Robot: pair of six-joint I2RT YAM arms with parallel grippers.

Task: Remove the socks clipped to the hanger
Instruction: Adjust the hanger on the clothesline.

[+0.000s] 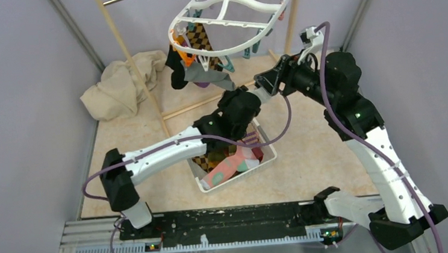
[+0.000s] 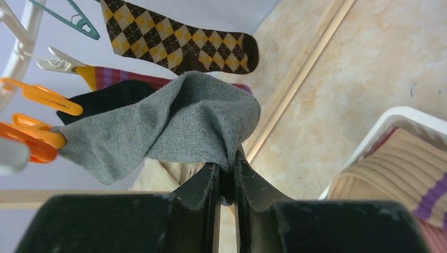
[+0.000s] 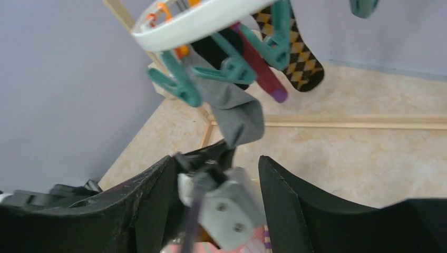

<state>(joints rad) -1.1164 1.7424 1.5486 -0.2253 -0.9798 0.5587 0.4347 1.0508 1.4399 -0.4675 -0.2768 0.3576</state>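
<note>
The white oval hanger (image 1: pixel 234 17) hangs at the top centre with teal and orange pegs. A brown-yellow argyle sock (image 1: pixel 199 38), a black sock (image 1: pixel 176 70) and a grey sock (image 1: pixel 205 73) dangle from its left side. My left gripper (image 1: pixel 229 88) is shut on the grey sock's toe end (image 2: pixel 179 126), its fingertips (image 2: pixel 227 166) pinching a fold. The sock's other end sits in an orange peg (image 2: pixel 31 137). My right gripper (image 1: pixel 262 87) is open and empty, its jaws (image 3: pixel 216 158) straddling the left wrist's grey camera block (image 3: pixel 226 203) just below the grey sock (image 3: pixel 240 116).
A white mesh basket (image 1: pixel 269 153) under the left wrist holds several socks, among them a pink one with teal spots (image 1: pixel 228 168). A beige cloth (image 1: pixel 124 83) lies at the back left. The wooden rack poles (image 1: pixel 132 61) stand around the hanger.
</note>
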